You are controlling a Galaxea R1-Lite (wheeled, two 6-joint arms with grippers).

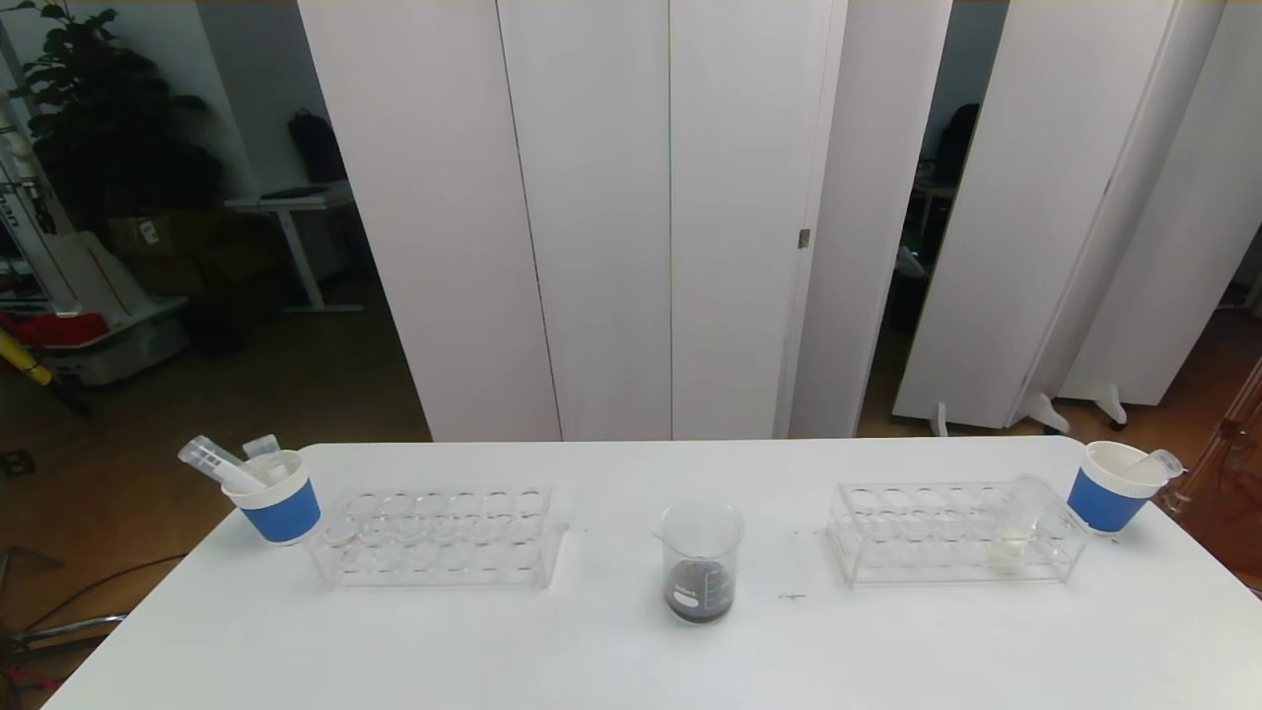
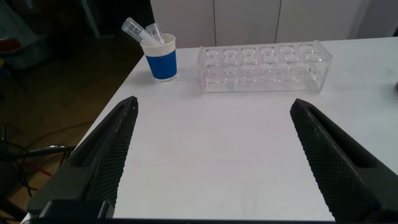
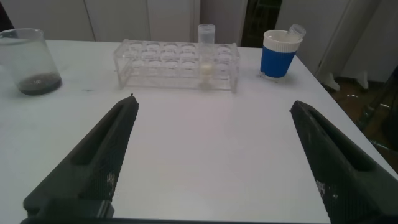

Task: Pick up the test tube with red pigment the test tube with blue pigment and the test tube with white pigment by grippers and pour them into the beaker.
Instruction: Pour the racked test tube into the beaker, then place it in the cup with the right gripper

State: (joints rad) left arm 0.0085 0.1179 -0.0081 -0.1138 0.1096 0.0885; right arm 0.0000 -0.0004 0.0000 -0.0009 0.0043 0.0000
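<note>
The beaker [image 1: 699, 561] stands upright near the middle of the white counter [image 1: 611, 661], clear glass with white printed marks and a shallow dark layer at its bottom. To the robot's right of it sits a clear rack [image 1: 954, 532], and in a hole near that rack's far right end stands the test tube with white pigment [image 1: 1016, 524], a slim clear tube leaning slightly, with a little pale cream liquid at its base. A blue-sleeved paper cup [image 1: 1112, 487] just beyond the rack holds one emptied tube. To the robot's left, a second clear rack [image 1: 441, 536] has no tubes in it, and the blue-sleeved cup beside it [image 1: 276, 496] holds two emptied tubes leaning outward.

The right tool [image 3: 211, 155] hovers over bare counter with its two fingers spread wide apart, gripping nothing; the white-pigment tube stands in its rack well ahead of it, and the beaker is off to one side, farther away. The left tool [image 2: 214, 155] is likewise spread wide and holds nothing, with the left rack and cup well ahead of it.
</note>
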